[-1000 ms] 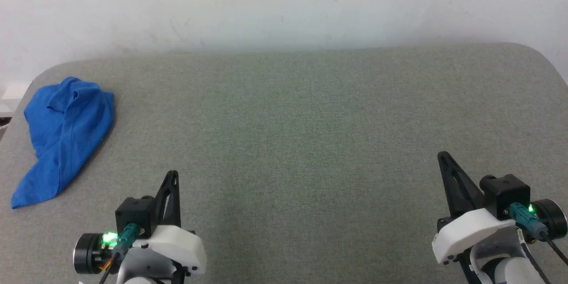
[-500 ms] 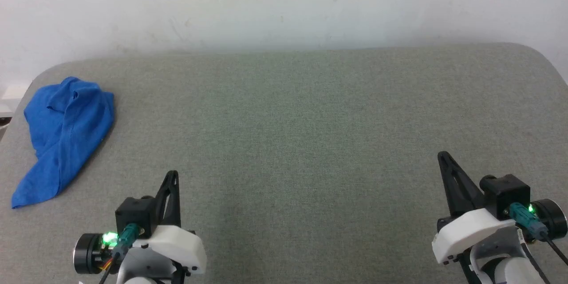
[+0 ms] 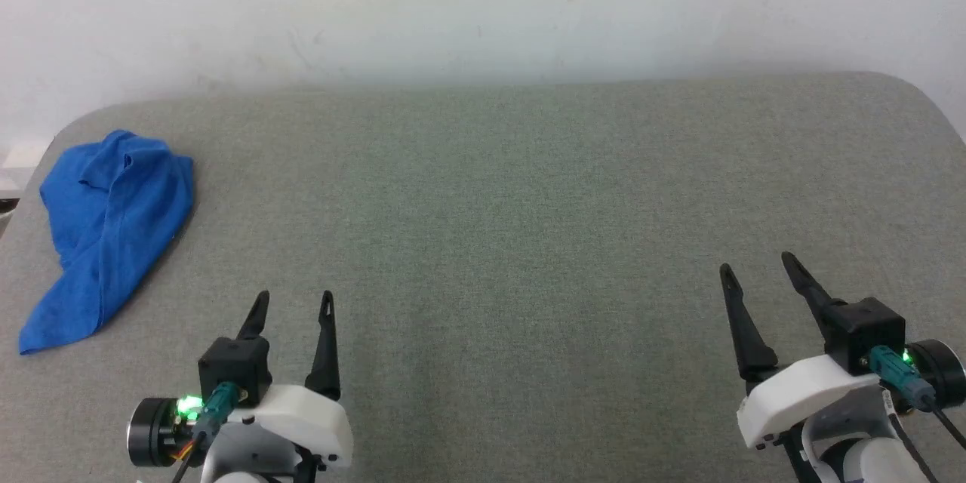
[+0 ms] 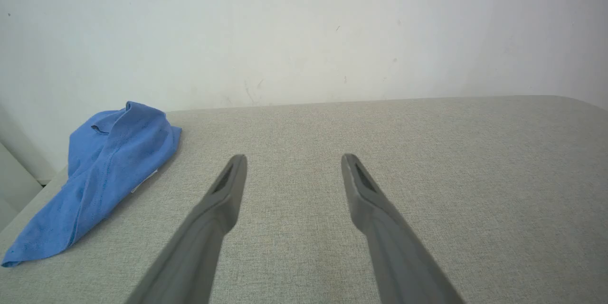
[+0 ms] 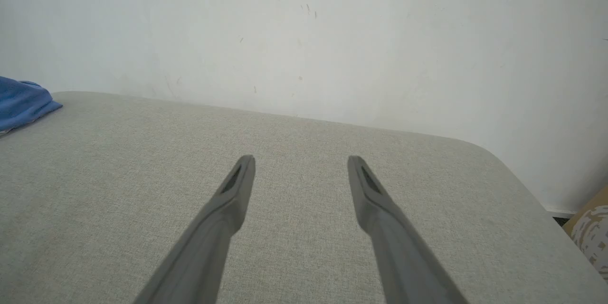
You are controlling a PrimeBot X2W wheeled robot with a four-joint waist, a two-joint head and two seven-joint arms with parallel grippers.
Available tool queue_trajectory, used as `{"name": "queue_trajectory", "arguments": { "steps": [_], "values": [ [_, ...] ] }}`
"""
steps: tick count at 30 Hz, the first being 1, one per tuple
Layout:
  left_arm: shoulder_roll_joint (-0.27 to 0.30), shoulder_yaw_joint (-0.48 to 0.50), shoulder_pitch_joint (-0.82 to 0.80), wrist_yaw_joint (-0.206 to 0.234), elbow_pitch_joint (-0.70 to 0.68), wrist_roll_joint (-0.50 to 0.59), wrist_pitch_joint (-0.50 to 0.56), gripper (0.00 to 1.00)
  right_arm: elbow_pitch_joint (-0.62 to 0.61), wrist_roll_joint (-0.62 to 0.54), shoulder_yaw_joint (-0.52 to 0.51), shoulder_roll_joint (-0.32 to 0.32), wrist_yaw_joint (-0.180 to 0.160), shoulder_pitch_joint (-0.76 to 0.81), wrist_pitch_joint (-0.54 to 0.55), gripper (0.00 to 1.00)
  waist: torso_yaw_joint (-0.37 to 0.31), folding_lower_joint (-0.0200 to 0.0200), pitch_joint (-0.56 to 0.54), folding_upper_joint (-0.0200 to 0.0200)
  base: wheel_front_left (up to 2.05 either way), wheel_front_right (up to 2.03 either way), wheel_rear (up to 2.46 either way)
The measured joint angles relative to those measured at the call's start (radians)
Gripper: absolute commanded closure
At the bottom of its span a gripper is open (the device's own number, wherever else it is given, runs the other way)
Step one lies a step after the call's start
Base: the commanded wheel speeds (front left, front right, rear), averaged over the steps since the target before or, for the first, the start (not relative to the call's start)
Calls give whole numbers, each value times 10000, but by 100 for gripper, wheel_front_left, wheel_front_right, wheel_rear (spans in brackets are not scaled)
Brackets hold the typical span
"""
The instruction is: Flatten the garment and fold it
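Both claws have spread their fingers since half a second ago. We log the left claw (image 3: 294, 296) and the right claw (image 3: 757, 263) as wide now, each holding nothing, at the near side of the grey surface (image 3: 483, 204). We find the garment (image 3: 113, 226) crumpled at the far left corner, unmoved, well apart from both.
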Motion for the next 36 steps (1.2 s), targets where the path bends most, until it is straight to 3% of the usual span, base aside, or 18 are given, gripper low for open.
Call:
{"name": "queue_trajectory", "arguments": {
  "steps": [17, 36],
  "values": [
    [0, -17, 3, 96, 52, -79, -311, 0, 75, 23, -142, 0, 0, -1, -382, 0, 205, 0, 26, 0, 0, 0, 0],
    [2, -46, 71, 224, 56, -96, -725, 0, 217, 117, -69, 2, 0, 0, -761, 0, 1089, 0, -33, 0, 0, 0, 0]
  ]
}}
